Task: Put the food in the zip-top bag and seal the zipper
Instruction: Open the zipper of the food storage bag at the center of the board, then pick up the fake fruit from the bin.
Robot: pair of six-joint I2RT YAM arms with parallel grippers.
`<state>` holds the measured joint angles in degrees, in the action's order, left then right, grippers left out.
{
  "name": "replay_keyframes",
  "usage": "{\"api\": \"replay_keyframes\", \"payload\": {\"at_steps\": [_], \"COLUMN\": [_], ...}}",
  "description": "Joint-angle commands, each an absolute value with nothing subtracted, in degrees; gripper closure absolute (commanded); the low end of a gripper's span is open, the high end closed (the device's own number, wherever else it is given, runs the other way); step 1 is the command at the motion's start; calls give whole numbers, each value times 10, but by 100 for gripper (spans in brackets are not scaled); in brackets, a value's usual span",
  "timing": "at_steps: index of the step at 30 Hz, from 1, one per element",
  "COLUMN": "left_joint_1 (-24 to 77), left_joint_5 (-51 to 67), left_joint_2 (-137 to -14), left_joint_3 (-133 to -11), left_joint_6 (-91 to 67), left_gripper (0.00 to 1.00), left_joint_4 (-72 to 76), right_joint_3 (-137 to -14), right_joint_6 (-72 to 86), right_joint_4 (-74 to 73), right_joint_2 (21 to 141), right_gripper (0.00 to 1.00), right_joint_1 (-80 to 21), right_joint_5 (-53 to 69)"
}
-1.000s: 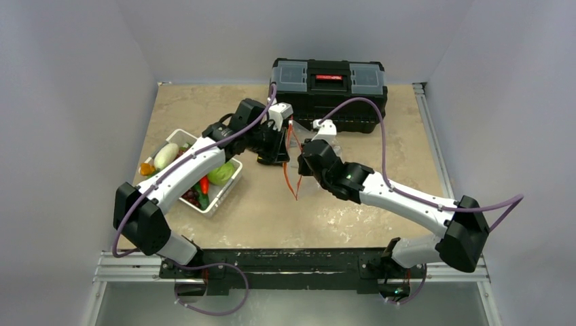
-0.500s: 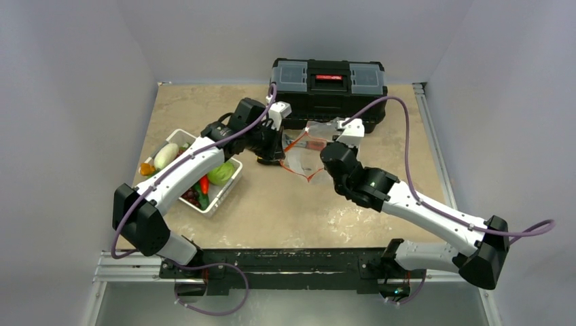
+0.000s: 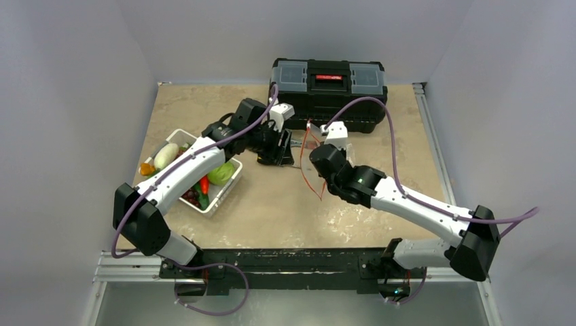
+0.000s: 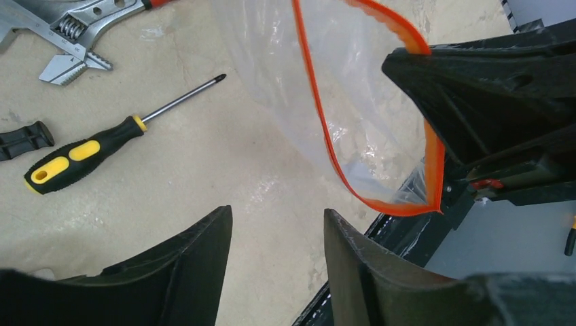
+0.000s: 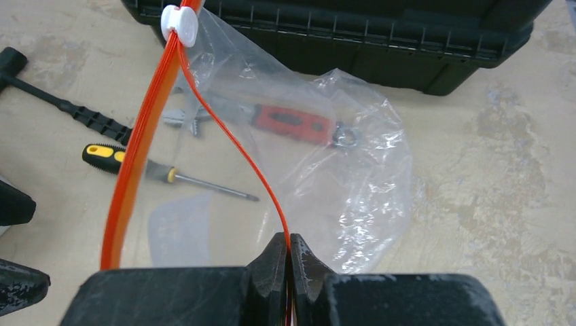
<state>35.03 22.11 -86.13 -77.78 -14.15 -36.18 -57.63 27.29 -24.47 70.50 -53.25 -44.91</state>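
My right gripper (image 5: pixel 289 239) is shut on the red-orange zipper (image 5: pixel 238 146) at the mouth of the clear zip-top bag (image 5: pixel 339 170) and holds the bag up in front of the toolbox. A white slider (image 5: pixel 179 22) sits at the strip's far end. In the top view the zipper (image 3: pixel 304 166) hangs edge-on beside the right gripper (image 3: pixel 314 144). My left gripper (image 4: pixel 275 214) is open and empty, just beside the bag's mouth (image 4: pixel 319 115). The food lies in the white basket (image 3: pixel 178 134): a cabbage (image 3: pixel 220 173), a red pepper (image 3: pixel 204 185), grapes (image 3: pixel 191 197) and other pieces.
A black toolbox (image 3: pixel 329 81) stands at the back of the table. Hand tools lie beneath the bag: a yellow-black screwdriver (image 4: pixel 81 155), a red-handled adjustable wrench (image 5: pixel 289 123) and a black-handled tool (image 5: pixel 68 109).
My right arm swung the bag out to the right and spread it, then came back left; the bag now hangs edge-on. The left arm has barely moved.
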Motion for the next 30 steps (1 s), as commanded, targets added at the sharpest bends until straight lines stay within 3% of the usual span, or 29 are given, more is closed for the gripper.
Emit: {"api": "replay_keyframes", "payload": {"at_steps": [1,9,17,19,24,30], "left_joint_1": [352,314,164,146,125,103], "left_joint_5": [206,45,-107,-152,-285,-383], "left_joint_2": [-829,-709,-687,-692,-679,-657], "left_joint_3": [-791,-727,-711,-713,-689,-654], "left_joint_6": [-127,-136,-313,-369,-560,-655], "left_gripper": [43,18,14,14,1,0], "left_joint_4": [-349,-301,-349,-381,-488,-542], "right_joint_3": [-591,-581,-595,-592,-590,-590], "right_joint_6": [285,298,299,296,301,301], "right_joint_4": [-251,-212,-200,-195,-197,-203], "right_joint_2": [727,754,773,773,770,758], "right_gripper": [100,100,100,100,100,100], "right_joint_1": [-534,-536,-536,-536,-536,-536], "right_joint_5": [-415,-364,-352,-353,-352,-358]}}
